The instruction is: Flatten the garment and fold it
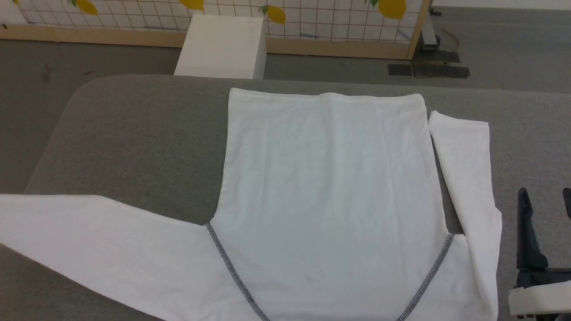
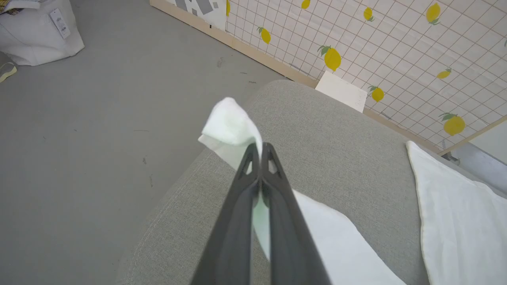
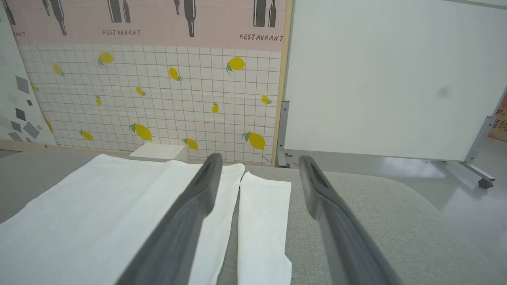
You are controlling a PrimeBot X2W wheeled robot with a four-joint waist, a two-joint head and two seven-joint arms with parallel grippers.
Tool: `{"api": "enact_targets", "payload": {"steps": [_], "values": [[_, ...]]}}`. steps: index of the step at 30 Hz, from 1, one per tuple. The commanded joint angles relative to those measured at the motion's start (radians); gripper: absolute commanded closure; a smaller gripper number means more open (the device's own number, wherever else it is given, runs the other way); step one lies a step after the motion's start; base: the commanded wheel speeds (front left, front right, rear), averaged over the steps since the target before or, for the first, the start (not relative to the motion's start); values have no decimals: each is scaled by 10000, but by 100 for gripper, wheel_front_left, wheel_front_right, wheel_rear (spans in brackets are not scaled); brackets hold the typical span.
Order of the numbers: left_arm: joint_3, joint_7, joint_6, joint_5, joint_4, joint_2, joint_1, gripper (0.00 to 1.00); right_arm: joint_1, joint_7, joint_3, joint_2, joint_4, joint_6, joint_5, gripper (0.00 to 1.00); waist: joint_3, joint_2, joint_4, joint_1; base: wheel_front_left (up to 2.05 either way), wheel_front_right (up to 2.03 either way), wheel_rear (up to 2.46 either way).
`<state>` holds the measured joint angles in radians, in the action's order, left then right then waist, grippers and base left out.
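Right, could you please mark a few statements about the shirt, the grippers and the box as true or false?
1. The left gripper is shut on the end of a sleeve of the shirt. True.
2. The right gripper is clamped on the other sleeve. False: it is open, holding nothing.
3. The shirt's body lies spread flat on the grey table. True.
4. The white box sits on the shirt. False: it stands beyond the table's far edge.

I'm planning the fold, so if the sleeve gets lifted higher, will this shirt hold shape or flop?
Probably flop: the sleeve end pinched in the left gripper curls limply beyond it. Likely light, as the garment lies thin and flat. It may drag on the table, given its textured cover.
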<state>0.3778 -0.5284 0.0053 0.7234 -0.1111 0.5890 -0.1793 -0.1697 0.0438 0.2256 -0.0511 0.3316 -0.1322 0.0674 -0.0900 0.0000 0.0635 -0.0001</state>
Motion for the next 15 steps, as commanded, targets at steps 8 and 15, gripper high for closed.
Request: {"api": "enact_targets", "payload": {"steps": [8,15], "values": [[-422,470,-222,-222,1003,-285,343,100,-201,-33,18,9,161,15,116,0,149,0,117,1,0,0,0],[-1498,1036,-136,-758,3066,-1164,489,100,-118,-64,590,9,396,15,65,0,161,0,62,1,0,0,0]]}}
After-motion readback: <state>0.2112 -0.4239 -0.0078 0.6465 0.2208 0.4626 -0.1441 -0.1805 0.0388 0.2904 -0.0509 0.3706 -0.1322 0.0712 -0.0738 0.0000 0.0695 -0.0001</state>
